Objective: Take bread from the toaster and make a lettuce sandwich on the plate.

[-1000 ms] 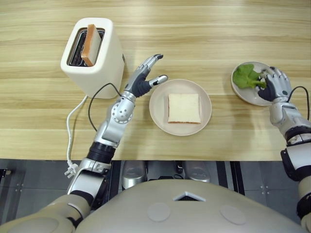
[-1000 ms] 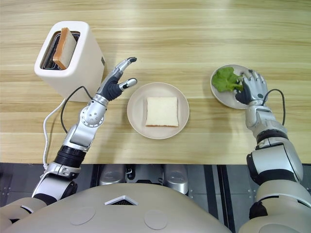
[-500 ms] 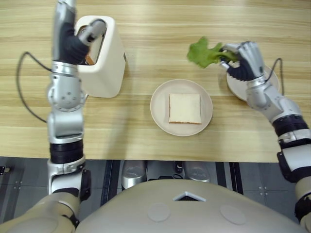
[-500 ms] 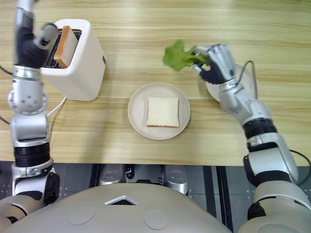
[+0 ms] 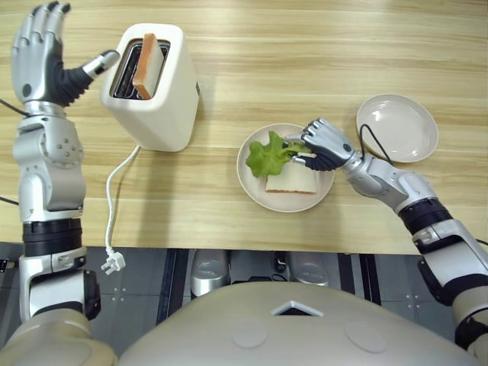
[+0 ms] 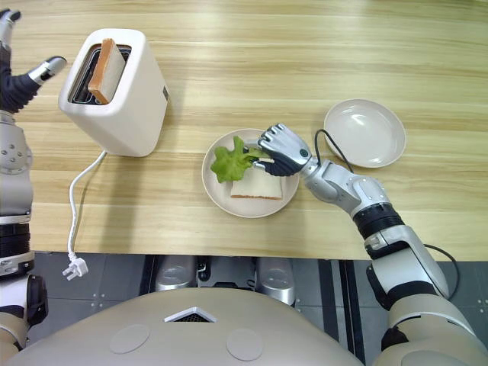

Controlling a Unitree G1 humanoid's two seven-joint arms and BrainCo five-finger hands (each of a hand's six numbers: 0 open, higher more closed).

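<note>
At the upper left, the left hand (image 5: 40, 57) is raised with fingers spread, just beside the toaster (image 5: 156, 91), where a toast slice (image 5: 145, 55) stands in the slot. At centre right, the right hand (image 5: 326, 145) grips a lettuce leaf (image 5: 271, 155) over the plate (image 5: 263, 194) and its bread slice (image 5: 296, 183). A small dish (image 5: 396, 126) sits just right of the plate.

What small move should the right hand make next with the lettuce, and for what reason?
Probably the right hand should lower the lettuce onto the bread slice and open its fingers. The hand grips the leaf over the left part of the slice on the plate, so laying it down seems the nearest step.
</note>
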